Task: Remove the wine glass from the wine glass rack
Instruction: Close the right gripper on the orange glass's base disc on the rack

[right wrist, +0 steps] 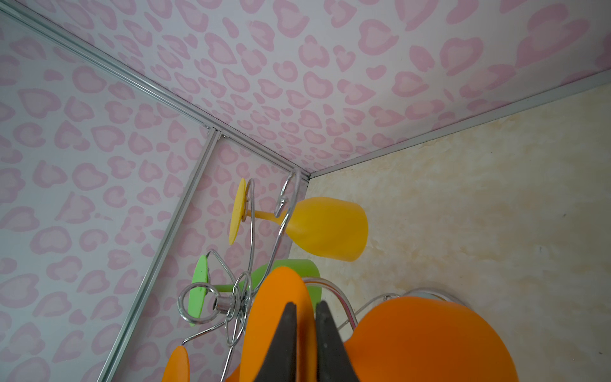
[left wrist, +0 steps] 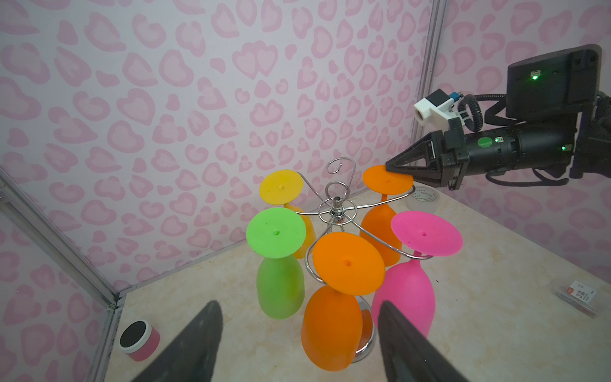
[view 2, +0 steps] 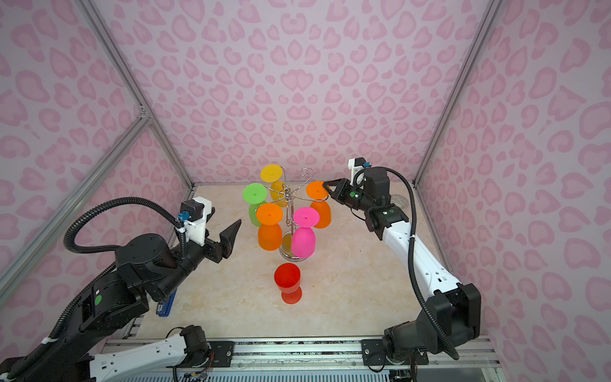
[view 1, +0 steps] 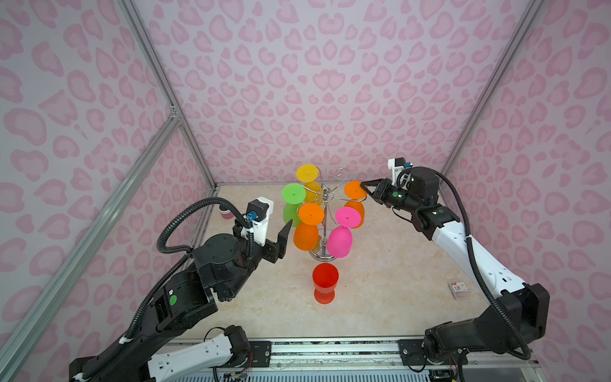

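Observation:
The chrome wine glass rack [view 1: 325, 225] [view 2: 290, 215] [left wrist: 336, 205] stands at the back middle of the table. Several glasses hang on it upside down: yellow, green, pink and two orange. My right gripper [view 1: 363, 188] [view 2: 327, 187] [left wrist: 391, 167] [right wrist: 304, 306] is shut on the foot disc of the right-hand orange wine glass [view 1: 353, 191] [view 2: 314, 191] [left wrist: 385, 181] [right wrist: 271, 317], which hangs on its arm. My left gripper [view 1: 287, 231] [view 2: 233, 231] [left wrist: 299, 306] is open with nothing in it, just left of the front orange glass [view 1: 305, 236] [left wrist: 327, 327].
A red glass [view 1: 325, 281] [view 2: 287, 279] stands upright in front of the rack. A pink-and-black tub [left wrist: 139, 340] sits in the back left corner. A tape roll [left wrist: 423, 198] is at the back right, and a small packet [view 1: 458, 291] lies at the right edge.

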You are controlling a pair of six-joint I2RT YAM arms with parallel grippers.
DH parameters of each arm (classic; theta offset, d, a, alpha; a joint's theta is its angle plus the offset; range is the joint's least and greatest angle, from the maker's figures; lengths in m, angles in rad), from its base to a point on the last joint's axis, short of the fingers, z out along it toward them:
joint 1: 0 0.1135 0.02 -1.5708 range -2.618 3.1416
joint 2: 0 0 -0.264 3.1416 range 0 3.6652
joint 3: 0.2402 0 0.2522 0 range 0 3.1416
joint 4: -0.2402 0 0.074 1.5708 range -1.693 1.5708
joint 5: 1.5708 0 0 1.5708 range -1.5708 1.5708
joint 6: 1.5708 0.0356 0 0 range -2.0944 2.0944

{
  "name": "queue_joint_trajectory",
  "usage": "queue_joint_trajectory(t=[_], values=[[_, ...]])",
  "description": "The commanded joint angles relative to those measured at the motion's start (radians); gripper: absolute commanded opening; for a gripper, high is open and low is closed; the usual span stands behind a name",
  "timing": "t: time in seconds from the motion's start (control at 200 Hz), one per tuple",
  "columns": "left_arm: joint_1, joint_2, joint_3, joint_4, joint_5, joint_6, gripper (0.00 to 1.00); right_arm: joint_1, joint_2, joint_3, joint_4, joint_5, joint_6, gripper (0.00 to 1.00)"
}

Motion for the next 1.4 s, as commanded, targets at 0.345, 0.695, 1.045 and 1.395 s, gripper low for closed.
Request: queue_joint_trajectory(t=[0.345,0.695,1.045,1.395], values=[[0.01,0.012,-0.008,0.031,0.011,-0.007,0.76,-0.056,0.0,-0.1,0.326,-0.125,0.229,0.0],[0.016,0.02,-0.008,0.031,0.019,-0.008,0.76,-0.108,0.006,-0.188,0.647,-0.207,0.461,0.0],[0.018,0.022,-0.008,0.029,0.023,-0.009,0.76,-0.113,-0.05,-0.21,0.588,-0.222,0.433,0.0],[0.019,0.022,-0.008,0.029,0.031,-0.01,0.76,-0.113,-0.136,-0.229,0.416,-0.219,0.33,0.0]])
